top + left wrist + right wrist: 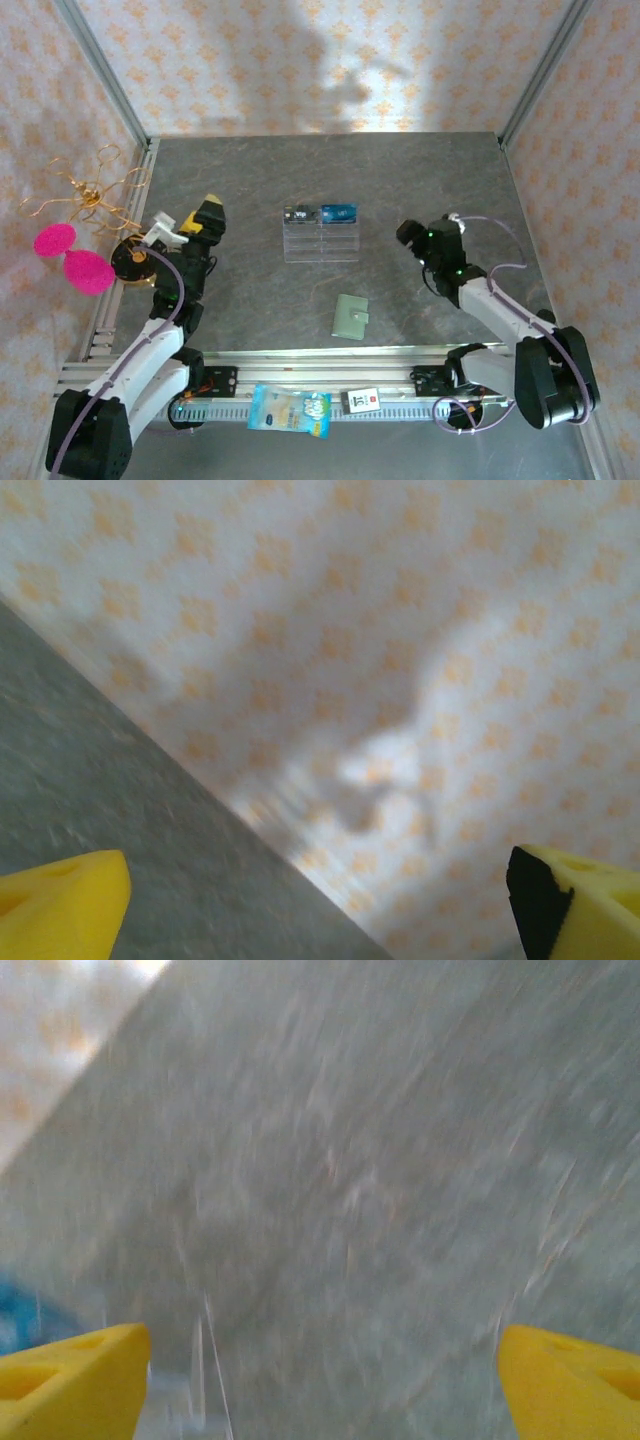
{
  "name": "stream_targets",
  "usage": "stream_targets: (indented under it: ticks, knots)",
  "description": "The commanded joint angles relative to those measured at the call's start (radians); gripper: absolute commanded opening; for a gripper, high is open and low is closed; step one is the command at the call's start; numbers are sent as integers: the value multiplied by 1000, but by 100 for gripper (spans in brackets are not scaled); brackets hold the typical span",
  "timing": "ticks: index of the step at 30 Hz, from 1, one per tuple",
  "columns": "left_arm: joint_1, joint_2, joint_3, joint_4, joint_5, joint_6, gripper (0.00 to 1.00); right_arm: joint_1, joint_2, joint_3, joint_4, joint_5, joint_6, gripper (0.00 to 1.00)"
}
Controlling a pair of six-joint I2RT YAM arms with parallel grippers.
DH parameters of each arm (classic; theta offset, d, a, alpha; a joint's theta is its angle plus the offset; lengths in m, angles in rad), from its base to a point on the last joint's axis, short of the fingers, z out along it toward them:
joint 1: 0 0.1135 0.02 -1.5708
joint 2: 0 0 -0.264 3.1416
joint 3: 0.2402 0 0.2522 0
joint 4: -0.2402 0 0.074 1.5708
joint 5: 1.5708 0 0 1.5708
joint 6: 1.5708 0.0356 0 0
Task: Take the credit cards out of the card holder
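Two hazards stand out. On the left, the left end effector (205,222) hangs wide and empty, its camera facing the back wall, so a blind descent could miss. At centre, the clear acrylic rack (320,240) holds a blue card (338,212) that could be grabbed by mistake. Nearer, the card holder (351,316) lies shut and flat on the desk (250,180); a pinch would likely slide it. The right end effector (415,236), also wide and empty, could clip the rack.

Grey table (250,180): card holder (351,316), acrylic rack (321,240)
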Motion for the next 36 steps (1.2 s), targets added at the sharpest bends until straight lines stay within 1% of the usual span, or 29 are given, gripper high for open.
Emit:
stream_targets:
  ticks: [1, 2, 4, 7, 10, 14, 16, 20, 21, 24, 26, 29, 36]
  knots:
    - [-71, 1, 61, -241, 106, 31, 89, 61, -40, -41, -90, -122, -22, 82]
    - [-112, 10, 72, -293, 120, 43, 87, 84, -51, -56, -97, -141, -21, 79]
    - [-203, 30, 65, -343, 145, 58, 86, 123, -69, -86, -102, -182, -23, 73]
    - [-372, 84, 36, -359, 164, 57, 86, 165, -81, -120, -109, -262, -27, 63]
    - [-502, 161, 24, -372, 195, 66, 83, 215, -96, -150, -100, -319, -8, 60]
    - [-621, 289, 32, -358, 267, 72, 70, 282, -105, -174, -87, -341, 29, 54]
    - [-644, 346, 50, -359, 307, 82, 66, 303, -101, -178, -82, -358, 40, 52]
    - [-656, 421, 83, -367, 371, 95, 64, 348, -95, -182, -93, -354, 52, 52]
    - [-657, 444, 95, -378, 381, 98, 62, 355, -87, -185, -95, -349, 52, 52]
    - [-662, 513, 123, -384, 425, 112, 52, 367, -74, -199, -57, -362, 56, 49]
    - [-667, 545, 135, -378, 444, 115, 52, 374, -66, -204, -21, -370, 61, 49]
    - [-668, 564, 143, -381, 444, 121, 52, 377, -26, -198, -19, -351, 48, 48]
    - [-670, 587, 136, -366, 461, 127, 52, 390, 46, -177, 37, -409, 34, 45]
